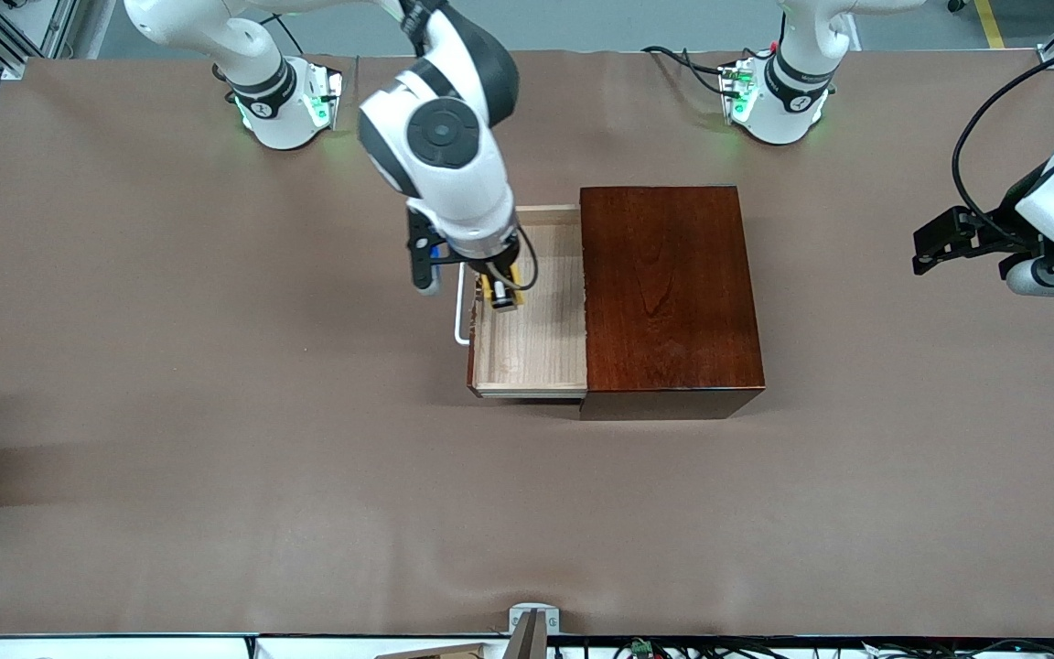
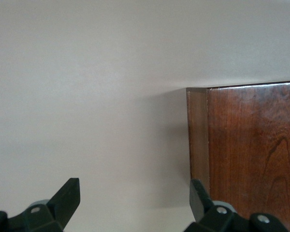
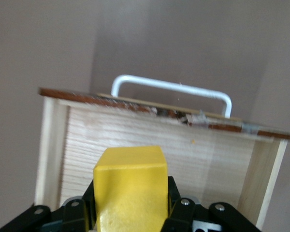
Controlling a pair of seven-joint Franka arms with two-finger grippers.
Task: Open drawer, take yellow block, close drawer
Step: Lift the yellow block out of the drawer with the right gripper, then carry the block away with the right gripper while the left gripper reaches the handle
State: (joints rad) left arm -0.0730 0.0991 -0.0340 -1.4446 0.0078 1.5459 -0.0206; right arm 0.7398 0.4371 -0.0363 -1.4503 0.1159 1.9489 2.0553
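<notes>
My right gripper (image 1: 501, 291) is over the drawer (image 1: 541, 352), and its two fingers (image 3: 180, 209) are pressed against the sides of the yellow block (image 3: 130, 191), so I am pinching it firmly. In the right wrist view the block sits between the black finger parts and it looks lifted above the pale wooden floor of the drawer; in the front view only a small yellow part (image 1: 493, 288) shows at my fingertips. The drawer is pulled out from the dark reddish-brown wooden box (image 1: 669, 293), toward the right arm's end of the table (image 1: 216, 384). Its inside is light wood, and I see nothing else lying in it. The white bar handle (image 1: 461, 307) is on the front of the drawer, just beside my gripper in the front view, and my fingers do not touch it. My left gripper (image 1: 957, 243) waits in the air over the left arm's end of the table, well apart from the box. Its fingers (image 2: 67, 195) are spread wide and hold nothing; in the left wrist view one corner of the box (image 2: 246, 150) is seen past them.
</notes>
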